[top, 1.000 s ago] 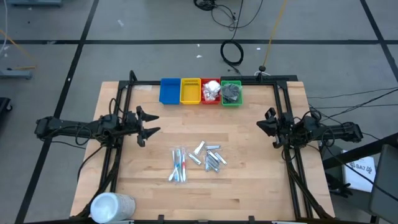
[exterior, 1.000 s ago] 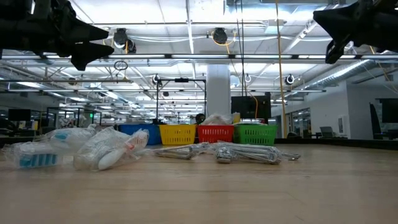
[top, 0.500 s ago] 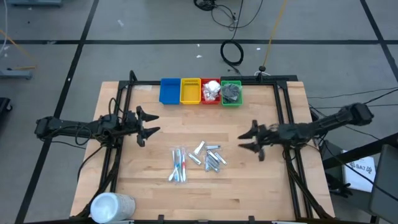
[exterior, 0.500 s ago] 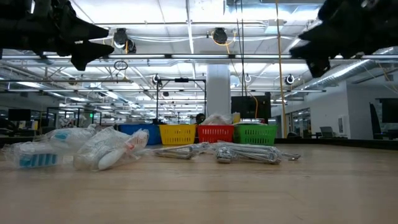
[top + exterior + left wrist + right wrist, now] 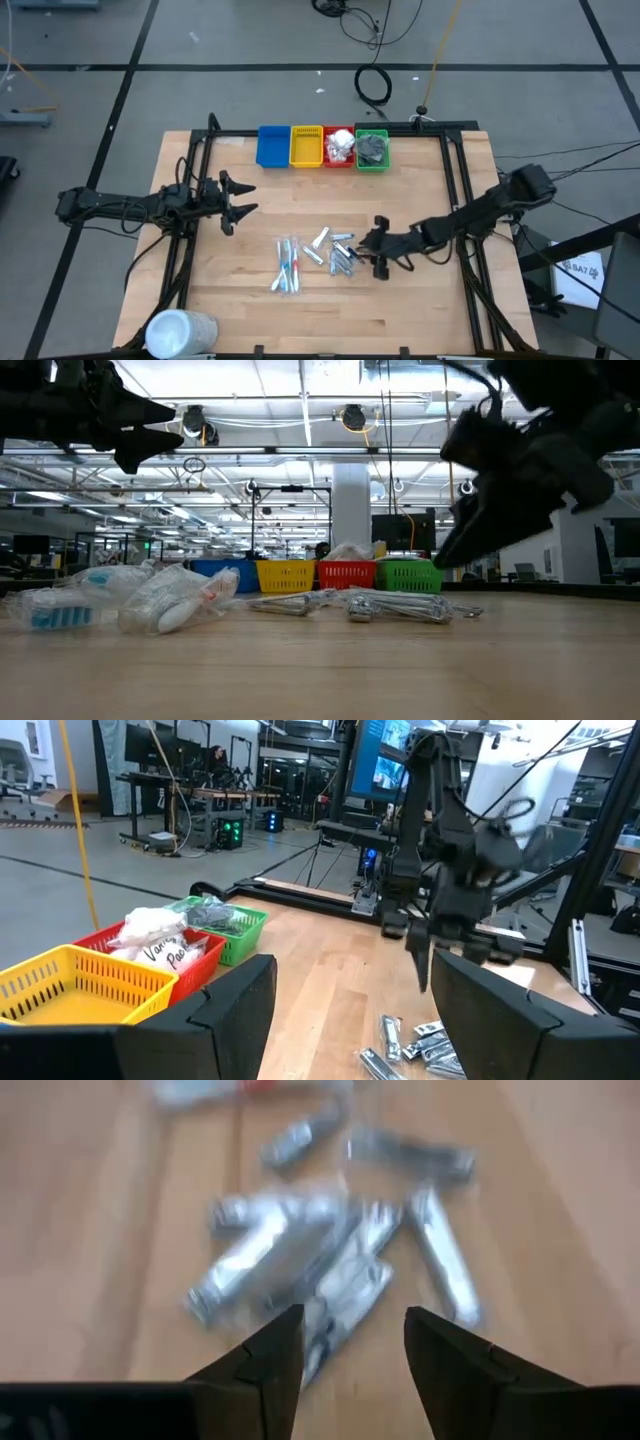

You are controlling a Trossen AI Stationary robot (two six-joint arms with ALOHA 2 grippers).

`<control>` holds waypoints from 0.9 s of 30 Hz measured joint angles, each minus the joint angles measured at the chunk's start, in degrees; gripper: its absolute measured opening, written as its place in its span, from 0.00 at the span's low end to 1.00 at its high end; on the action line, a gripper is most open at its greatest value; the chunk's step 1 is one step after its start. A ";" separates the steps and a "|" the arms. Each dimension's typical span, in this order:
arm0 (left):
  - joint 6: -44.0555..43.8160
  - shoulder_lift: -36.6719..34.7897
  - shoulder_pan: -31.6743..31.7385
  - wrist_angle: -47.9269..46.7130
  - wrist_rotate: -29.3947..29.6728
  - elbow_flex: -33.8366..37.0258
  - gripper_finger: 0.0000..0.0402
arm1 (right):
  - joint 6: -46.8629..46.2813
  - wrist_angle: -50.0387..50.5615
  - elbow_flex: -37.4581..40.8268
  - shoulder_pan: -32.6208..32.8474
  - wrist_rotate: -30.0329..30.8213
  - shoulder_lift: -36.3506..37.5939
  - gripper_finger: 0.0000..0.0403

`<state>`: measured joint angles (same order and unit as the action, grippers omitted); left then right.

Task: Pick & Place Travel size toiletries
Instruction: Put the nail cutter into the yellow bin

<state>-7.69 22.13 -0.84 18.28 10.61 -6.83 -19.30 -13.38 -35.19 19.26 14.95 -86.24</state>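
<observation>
Now right hand (image 5: 378, 250) gapes over wrapped silver nail clippers.

A grey floor (image 5: 100, 60) with dark seam lines surrounds the wooden table (image 5: 420, 310); a coiled black cable (image 5: 373, 86) lies at upper centre. In the low view, a white pillar (image 5: 351, 500) rises under rows of ceiling lights (image 5: 240, 390).
</observation>
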 joint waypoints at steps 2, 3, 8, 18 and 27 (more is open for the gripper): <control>-0.02 0.00 0.00 0.01 0.02 0.00 0.65 | -1.21 0.27 -0.57 0.05 0.05 -2.09 0.40; -0.02 0.00 0.00 0.01 0.02 0.00 0.65 | -1.98 -0.08 -0.82 0.08 0.01 -2.84 0.40; -0.04 0.00 0.00 0.16 0.04 0.00 0.65 | -5.07 -0.06 -0.87 1.46 0.09 -6.40 0.40; -0.06 -0.02 0.00 1.95 3.23 0.00 0.65 | -5.74 -6.53 -0.95 3.55 0.25 -10.27 0.40; -0.11 0.00 0.00 1.75 4.96 0.00 0.65 | -9.39 2.72 -1.08 1.95 7.14 -9.86 0.39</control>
<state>-7.79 22.13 -0.84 20.03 15.57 -6.83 -28.69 -10.66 -36.27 21.20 22.09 -96.09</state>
